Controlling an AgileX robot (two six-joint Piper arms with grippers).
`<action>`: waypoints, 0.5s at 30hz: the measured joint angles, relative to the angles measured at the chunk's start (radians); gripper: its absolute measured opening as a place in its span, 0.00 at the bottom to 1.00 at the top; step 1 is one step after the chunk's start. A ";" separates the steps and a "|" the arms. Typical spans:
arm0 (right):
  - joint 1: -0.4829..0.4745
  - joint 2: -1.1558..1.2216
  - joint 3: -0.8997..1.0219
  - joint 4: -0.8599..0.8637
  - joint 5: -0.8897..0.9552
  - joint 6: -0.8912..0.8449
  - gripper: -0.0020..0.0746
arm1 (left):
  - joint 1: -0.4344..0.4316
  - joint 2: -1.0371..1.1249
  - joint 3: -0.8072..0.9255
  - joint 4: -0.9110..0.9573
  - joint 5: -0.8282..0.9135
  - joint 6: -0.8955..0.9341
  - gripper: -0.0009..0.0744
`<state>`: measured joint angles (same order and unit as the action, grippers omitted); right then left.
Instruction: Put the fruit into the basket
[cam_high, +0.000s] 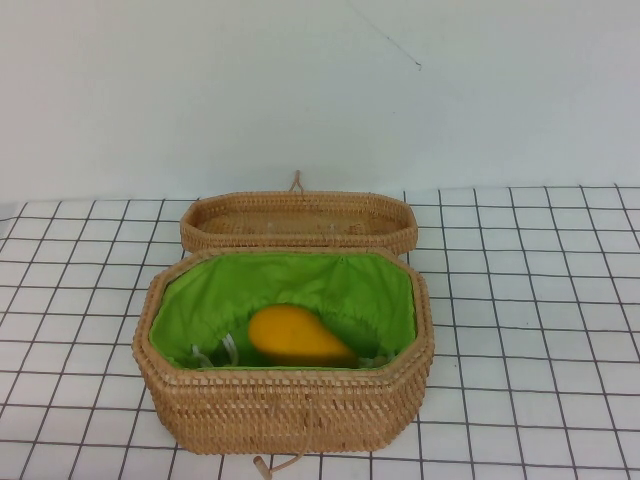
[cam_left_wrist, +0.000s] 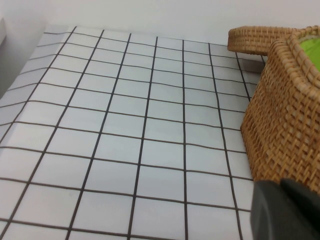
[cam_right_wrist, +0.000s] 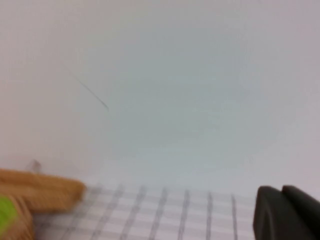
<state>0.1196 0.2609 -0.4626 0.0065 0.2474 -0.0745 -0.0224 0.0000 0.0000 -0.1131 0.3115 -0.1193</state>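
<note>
The yellow-orange fruit (cam_high: 295, 337) lies inside the basket (cam_high: 290, 405), on its green lining, toward the near side. The basket stands at the middle of the table. Neither arm shows in the high view. My left gripper (cam_left_wrist: 280, 184) shows only in the left wrist view; its dark fingers are together and empty, low over the table beside the basket's woven wall (cam_left_wrist: 287, 115). My right gripper (cam_right_wrist: 281, 190) shows only in the right wrist view; its fingers are together and empty, raised and pointing at the back wall, away from the basket (cam_right_wrist: 10, 220).
The shallow wicker lid (cam_high: 298, 222) lies just behind the basket, touching it; it also shows in the left wrist view (cam_left_wrist: 250, 37) and the right wrist view (cam_right_wrist: 42, 190). The white gridded table (cam_high: 530, 300) spreads on both sides. A white wall stands behind.
</note>
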 joint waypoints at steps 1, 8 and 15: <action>-0.032 -0.056 0.068 0.002 0.000 0.008 0.04 | 0.000 0.000 0.000 0.000 0.000 0.000 0.01; -0.132 -0.270 0.394 0.004 -0.009 0.017 0.04 | 0.000 0.000 0.000 0.000 0.000 0.000 0.01; -0.137 -0.271 0.463 -0.029 0.047 0.017 0.04 | 0.000 0.000 0.000 0.000 0.000 0.000 0.01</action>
<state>-0.0169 -0.0096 0.0000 -0.0221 0.2947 -0.0574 -0.0224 0.0000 0.0000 -0.1131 0.3115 -0.1193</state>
